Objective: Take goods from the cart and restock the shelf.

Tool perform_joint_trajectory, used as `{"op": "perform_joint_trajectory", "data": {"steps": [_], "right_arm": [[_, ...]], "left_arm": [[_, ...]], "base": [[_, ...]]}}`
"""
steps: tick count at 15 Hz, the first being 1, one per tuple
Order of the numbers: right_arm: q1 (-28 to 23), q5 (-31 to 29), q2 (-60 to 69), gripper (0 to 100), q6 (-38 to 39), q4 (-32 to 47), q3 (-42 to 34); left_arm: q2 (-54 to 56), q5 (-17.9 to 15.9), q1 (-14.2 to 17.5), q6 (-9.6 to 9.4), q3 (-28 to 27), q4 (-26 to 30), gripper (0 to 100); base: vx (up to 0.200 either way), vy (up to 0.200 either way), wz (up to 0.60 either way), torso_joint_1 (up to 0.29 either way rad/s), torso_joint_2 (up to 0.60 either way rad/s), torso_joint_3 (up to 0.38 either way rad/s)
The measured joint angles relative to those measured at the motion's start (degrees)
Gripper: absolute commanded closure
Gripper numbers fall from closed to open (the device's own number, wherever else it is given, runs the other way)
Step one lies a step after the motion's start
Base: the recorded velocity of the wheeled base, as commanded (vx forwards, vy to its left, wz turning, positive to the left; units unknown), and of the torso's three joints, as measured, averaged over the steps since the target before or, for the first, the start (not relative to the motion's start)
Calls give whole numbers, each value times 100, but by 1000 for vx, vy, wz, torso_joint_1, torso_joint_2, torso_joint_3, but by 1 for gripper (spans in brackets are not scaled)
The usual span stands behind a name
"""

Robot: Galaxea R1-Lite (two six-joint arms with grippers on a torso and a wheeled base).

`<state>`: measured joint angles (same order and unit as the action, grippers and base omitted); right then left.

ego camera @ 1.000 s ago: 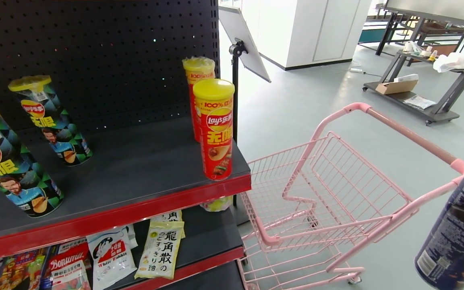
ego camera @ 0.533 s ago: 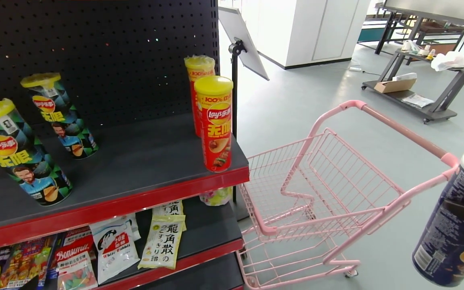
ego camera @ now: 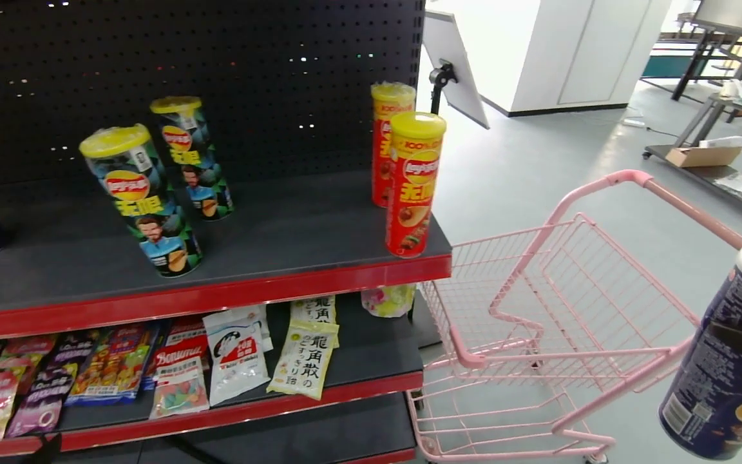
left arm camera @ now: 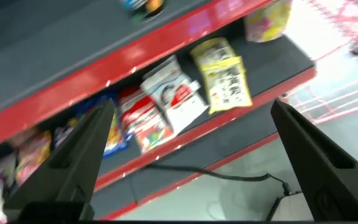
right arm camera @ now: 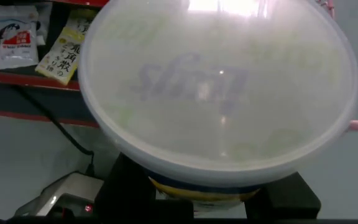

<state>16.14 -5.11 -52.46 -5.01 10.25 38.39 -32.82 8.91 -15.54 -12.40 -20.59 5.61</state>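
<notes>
Right jaws: clamping the can (right arm camera: 219, 81), one finger (right arm camera: 126, 186) gripping each side below its white lid.
Can: dark blue, hanging tilted in the air (ego camera: 725, 361), lid uppermost, at the near end of the cart's handle.
Left jaws: standing wide apart, gripping nothing, facing the bags (left arm camera: 166, 102) on the lower board.
Cart (ego camera: 693, 211): pink wire, standing on the floor just beside the shelf's right end.
Shelf (ego camera: 216, 298): upper board carrying two green cans (ego camera: 142, 200) left of middle and two red cans (ego camera: 413, 183) at its right end, all standing upright.
Lower board: bags lying side by side along the front.
</notes>
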Motion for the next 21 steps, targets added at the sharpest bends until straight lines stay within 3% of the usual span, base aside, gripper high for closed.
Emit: {"op": "perform_joint_trajectory", "data": {"steps": [4, 7, 9, 21], "right_arm": [[-33, -22, 23, 100, 44, -29, -61], [-60, 330, 148, 100, 69, -345, -267], [-44, 984, 321, 100, 9, -525, -529], [166, 1729, 734, 100, -68, -651, -684]], "left_arm": [[13, 12, 0, 2, 1, -28, 0], [16, 4, 0, 6, 4, -28, 0], [18, 4, 6, 4, 1, -39, 0], [2, 20, 11, 0, -16, -35, 0]], "base": [[0, 0, 0, 0, 0, 0], [0, 200, 0, 1, 4, 2], [0, 200, 0, 7, 10, 2], [0, 200, 0, 2, 4, 2]]}}
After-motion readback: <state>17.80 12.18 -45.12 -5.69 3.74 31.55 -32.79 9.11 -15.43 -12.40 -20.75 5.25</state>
